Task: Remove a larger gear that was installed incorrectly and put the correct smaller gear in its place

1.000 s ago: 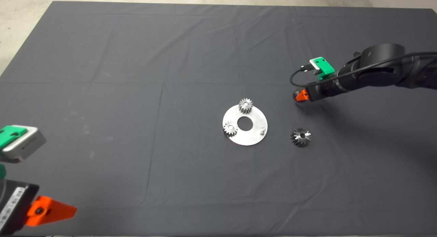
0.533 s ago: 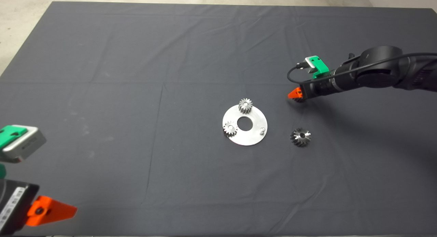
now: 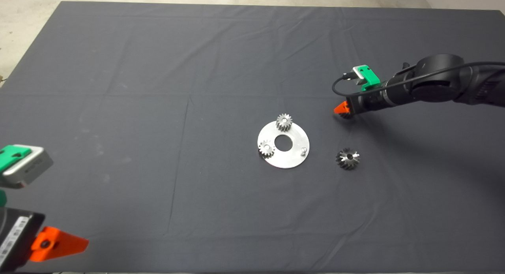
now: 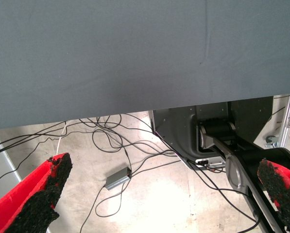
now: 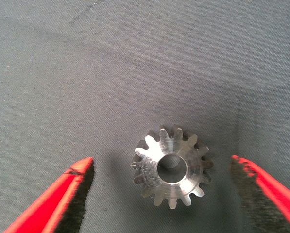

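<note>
I see my right end effector (image 5: 162, 194) low over the tabletop (image 3: 158, 88), fingers (image 5: 69, 194) spread wide either side of the small gear (image 5: 170, 166), not touching it. The gear lies flat on the mat. The big gear (image 3: 347, 158) sits beside the round plate (image 3: 294, 157), apart from it. My left end effector (image 4: 164, 194) waits at the near left corner, fingers apart.
</note>
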Tool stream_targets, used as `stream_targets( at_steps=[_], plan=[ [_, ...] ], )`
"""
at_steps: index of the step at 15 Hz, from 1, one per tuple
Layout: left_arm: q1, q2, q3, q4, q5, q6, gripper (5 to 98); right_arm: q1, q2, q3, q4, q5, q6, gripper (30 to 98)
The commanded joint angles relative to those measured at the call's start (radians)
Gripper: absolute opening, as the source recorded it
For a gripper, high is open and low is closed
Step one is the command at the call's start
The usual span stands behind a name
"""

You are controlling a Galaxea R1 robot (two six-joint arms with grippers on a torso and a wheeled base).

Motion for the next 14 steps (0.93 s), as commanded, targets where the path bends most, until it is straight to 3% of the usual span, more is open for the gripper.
stream_targets(
  at_steps=[1,8,14],
  plan=[
    [-0.004,0.0,0.01,-0.011,0.034,-0.002,98.3,0.004,-0.003,0.002,-0.019,0.005,0.003,71.6],
    [-0.004,0.0,0.01,-0.011,0.034,-0.002,98.3,-0.004,-0.008,-0.001,-0.024,0.005,0.002,65.2],
    [-0.004,0.0,0.01,-0.011,0.034,-0.002,98.3,-0.026,-0.003,-0.019,-0.071,0.005,0.0,55.5]
  ],
)
